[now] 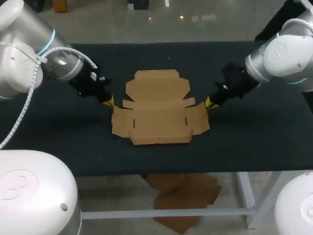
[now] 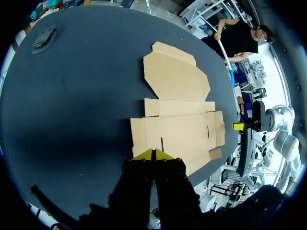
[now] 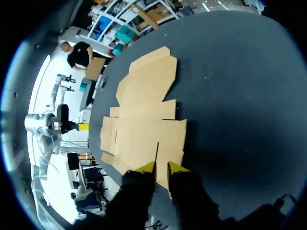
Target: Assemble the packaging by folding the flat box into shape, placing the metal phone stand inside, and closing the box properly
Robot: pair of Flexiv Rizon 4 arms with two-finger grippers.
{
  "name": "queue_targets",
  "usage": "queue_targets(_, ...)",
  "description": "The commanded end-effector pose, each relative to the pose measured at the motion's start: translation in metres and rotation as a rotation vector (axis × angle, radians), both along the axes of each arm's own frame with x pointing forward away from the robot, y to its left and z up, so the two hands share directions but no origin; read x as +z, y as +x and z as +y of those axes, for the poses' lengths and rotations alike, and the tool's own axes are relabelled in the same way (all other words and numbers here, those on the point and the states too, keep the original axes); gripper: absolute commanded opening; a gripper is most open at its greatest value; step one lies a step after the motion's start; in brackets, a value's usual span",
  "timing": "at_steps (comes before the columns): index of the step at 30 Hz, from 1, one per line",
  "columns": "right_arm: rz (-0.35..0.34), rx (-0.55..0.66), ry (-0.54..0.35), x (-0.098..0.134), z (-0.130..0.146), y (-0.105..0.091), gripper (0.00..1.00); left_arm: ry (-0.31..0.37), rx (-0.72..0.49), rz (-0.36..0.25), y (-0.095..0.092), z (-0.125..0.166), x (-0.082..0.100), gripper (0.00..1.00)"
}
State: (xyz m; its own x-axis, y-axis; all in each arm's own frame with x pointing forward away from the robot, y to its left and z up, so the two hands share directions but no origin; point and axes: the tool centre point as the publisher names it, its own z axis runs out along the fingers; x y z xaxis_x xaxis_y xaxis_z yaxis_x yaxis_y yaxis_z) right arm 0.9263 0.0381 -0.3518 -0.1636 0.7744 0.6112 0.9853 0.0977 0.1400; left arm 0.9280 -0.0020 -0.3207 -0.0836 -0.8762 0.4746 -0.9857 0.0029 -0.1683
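Observation:
The flat brown cardboard box (image 1: 157,110) lies unfolded in the middle of the black table (image 1: 254,137), lid panel toward the far side. My left gripper (image 1: 108,102) is at the box's left flap, its yellow tips pressed together and shut on nothing (image 2: 152,154). My right gripper (image 1: 210,103) is at the right flap. In the right wrist view its tips (image 3: 162,167) stand slightly apart over the flap's edge (image 3: 170,143), holding nothing. I cannot pick out the metal phone stand for certain.
In the left wrist view a small dark grey object (image 2: 44,37) lies on the table far off to the gripper's left, away from the box (image 2: 180,120). Bare black tabletop surrounds the box on all sides.

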Motion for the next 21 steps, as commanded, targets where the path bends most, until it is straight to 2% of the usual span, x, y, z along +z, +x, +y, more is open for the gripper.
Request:
queue_targets(1,0.037,0.024,0.136,0.002,-0.007,0.005,1.0,0.004,-0.002,-0.001,0.001,0.001,0.0,0.09)
queue_targets(4,0.024,0.009,0.113,0.007,-0.012,0.007,0.98,-0.004,-0.008,-0.013,0.0,0.004,0.004,0.24)
queue_targets(5,0.023,0.003,0.109,0.008,-0.013,0.008,0.86,0.009,-0.01,-0.021,0.0,0.004,0.006,0.31)
queue_targets(6,0.022,0.003,0.109,0.009,-0.014,0.009,0.8,0.008,-0.016,-0.025,-0.001,0.005,0.008,0.47)
queue_targets(7,0.016,-0.006,0.101,0.011,-0.016,0.01,0.8,0.008,-0.017,-0.028,-0.001,0.005,0.01,0.67)
queue_targets(9,0.01,-0.012,0.095,0.014,-0.02,0.012,0.8,0.018,-0.02,-0.035,-0.001,0.005,0.012,0.7)
queue_targets(10,0.006,-0.015,0.092,0.015,-0.022,0.014,0.77,0.018,-0.02,-0.036,-0.001,0.005,0.013,0.62)
queue_targets(11,0.004,-0.015,0.09,0.015,-0.023,0.015,0.76,0.022,-0.02,-0.04,0.0,0.006,0.015,0.45)
queue_targets(12,0.0,-0.015,0.089,0.016,-0.024,0.016,0.75,0.024,-0.019,-0.043,0.0,0.007,0.016,0.34)
queue_targets(13,-0.001,-0.016,0.087,0.016,-0.025,0.017,0.74,0.024,-0.019,-0.046,0.0,0.008,0.018,0.09)
queue_targets(14,-0.002,-0.017,0.083,0.016,-0.027,0.02,0.71,0.027,-0.019,-0.049,0.0,0.009,0.018,0.0)
queue_targets(15,-0.004,-0.017,0.08,0.017,-0.028,0.021,0.64,0.028,-0.019,-0.05,0.0,0.01,0.019,0.01)
queue_targets(16,-0.006,-0.017,0.077,0.017,-0.029,0.023,0.49,0.028,-0.019,-0.052,0.001,0.011,0.02,0.04)
queue_targets(17,-0.004,-0.019,0.073,0.017,-0.03,0.025,0.47,0.027,-0.02,-0.053,0.002,0.013,0.02,0.04)
queue_targets(18,-0.003,-0.02,0.072,0.017,-0.032,0.027,0.43,0.024,-0.022,-0.054,0.003,0.014,0.02,0.0)
queue_targets(20,-0.003,-0.02,0.068,0.017,-0.033,0.031,0.31,-0.006,-0.033,-0.051,0.006,0.018,0.019,0.0)
queue_targets(21,-0.004,-0.019,0.068,0.017,-0.034,0.032,0.28,-0.007,-0.033,-0.052,0.008,0.019,0.019,0.0)
